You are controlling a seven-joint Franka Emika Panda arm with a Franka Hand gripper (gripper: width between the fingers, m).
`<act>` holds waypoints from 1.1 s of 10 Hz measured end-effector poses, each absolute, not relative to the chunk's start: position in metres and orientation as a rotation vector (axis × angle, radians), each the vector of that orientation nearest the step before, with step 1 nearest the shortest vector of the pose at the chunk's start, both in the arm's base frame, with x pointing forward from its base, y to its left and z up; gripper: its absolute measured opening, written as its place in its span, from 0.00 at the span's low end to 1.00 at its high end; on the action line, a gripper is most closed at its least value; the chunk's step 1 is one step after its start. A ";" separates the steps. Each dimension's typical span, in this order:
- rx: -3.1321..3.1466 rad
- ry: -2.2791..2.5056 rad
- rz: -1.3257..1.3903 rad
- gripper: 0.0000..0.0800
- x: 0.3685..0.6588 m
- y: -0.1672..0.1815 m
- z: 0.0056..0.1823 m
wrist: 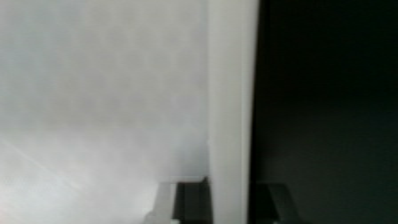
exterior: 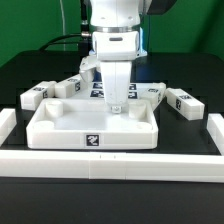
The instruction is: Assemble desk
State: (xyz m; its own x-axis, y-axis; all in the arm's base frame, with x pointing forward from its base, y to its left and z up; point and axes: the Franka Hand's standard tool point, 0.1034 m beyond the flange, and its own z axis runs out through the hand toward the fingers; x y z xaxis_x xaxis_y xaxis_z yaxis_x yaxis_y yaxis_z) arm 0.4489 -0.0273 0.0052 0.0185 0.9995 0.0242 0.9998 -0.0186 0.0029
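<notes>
The gripper [exterior: 116,104] is pinching its jaws down narrow on the far rim of the tabletop [exterior: 55,135]; in the wrist view that thin white wall is sitting between the fingers [wrist: 185,208]. The tabletop is lying by the front edge of the table [exterior: 195,80], just behind the border wall [exterior: 110,168], with the leg blocks [exterior: 182,102] spread out beyond it. To my eye it is shifting the tray, so going slowly, low and square should keep it from twisting.
</notes>
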 end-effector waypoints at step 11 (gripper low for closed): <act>-2.255 -2.140 -0.052 0.07 0.499 0.048 0.006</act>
State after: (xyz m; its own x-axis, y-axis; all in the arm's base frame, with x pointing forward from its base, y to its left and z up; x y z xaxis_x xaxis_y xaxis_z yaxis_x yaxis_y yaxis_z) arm 0.4991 0.0475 0.0060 0.0523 0.9976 0.0461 0.9986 -0.0523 -0.0002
